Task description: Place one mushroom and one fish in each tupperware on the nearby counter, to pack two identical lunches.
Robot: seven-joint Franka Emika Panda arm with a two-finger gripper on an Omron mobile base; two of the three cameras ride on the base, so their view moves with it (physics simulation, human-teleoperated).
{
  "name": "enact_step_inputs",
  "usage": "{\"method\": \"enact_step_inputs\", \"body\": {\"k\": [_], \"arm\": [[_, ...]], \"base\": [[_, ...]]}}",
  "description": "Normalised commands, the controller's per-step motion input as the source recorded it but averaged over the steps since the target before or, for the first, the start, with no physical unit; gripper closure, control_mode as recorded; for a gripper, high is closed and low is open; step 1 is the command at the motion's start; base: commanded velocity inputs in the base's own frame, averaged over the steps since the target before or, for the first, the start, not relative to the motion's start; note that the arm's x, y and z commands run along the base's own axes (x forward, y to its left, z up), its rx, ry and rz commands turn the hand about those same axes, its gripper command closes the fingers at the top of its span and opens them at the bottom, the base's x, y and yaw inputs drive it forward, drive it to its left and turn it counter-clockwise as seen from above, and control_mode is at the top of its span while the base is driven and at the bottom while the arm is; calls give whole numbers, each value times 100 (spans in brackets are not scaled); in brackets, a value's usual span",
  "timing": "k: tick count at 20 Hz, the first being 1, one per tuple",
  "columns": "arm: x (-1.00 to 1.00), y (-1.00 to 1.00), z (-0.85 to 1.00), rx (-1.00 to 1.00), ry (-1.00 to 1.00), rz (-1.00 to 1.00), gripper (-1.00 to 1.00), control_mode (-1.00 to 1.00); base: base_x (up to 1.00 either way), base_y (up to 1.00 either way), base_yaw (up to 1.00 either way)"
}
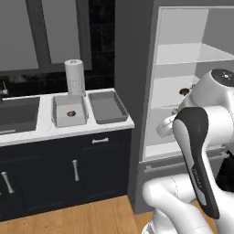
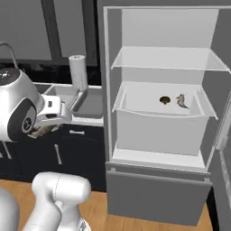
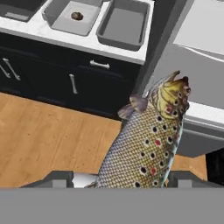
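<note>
With a speckled fish (image 3: 148, 140) clamped between its jaws, the gripper (image 3: 118, 181) hangs out in front of the open fridge (image 2: 158, 113), above the wooden floor. Ahead of the hand and up on the counter (image 3: 39, 27) sit two tupperwares: the farther one (image 3: 70, 15) has a mushroom (image 3: 77, 16) in it, the nearer one (image 3: 124, 24) has nothing in it. I'd say carry the fish level over the far tub, come down low inside its walls, then let go beside the mushroom.
</note>
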Motion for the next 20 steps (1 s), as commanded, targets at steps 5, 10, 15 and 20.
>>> {"method": "enact_step_inputs", "body": {"k": [5, 10, 15, 20], "arm": [[0, 0, 0, 0, 0, 0, 100, 100], [0, 0, 0, 0, 0, 0, 100, 100], [0, 0, 0, 0, 0, 0, 100, 100], [26, -1, -15, 0, 2, 0, 100, -100]], "base": [[93, 100, 1], [100, 96, 0], [100, 46, 0], [50, 0, 0]]}}
